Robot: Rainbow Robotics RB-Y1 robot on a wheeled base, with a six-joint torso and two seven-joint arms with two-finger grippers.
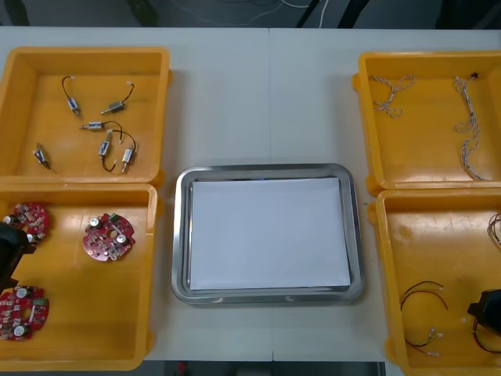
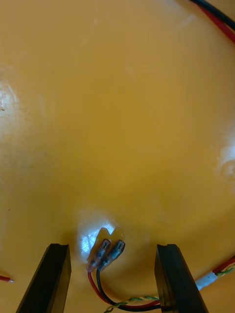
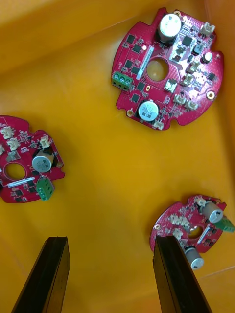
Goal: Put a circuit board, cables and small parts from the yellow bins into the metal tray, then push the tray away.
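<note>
Picking step; metal tray (image 1: 182, 235) holds only a white sheet so far. Right gripper (image 2: 112, 247), wide open, straddles red-and-black cable (image 2: 105, 254) ends in near right yellow bin (image 1: 438, 258). Left gripper (image 3: 111, 242), wide open, hovers over circuit boards (image 3: 166, 68). Next, likely: lower, close.

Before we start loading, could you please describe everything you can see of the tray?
The tray is a rectangular pan of shiny metal with rounded corners and a raised rim. It lies flat at the middle of the table, between the bins at either side. Only a white sheet lies in it.
</note>
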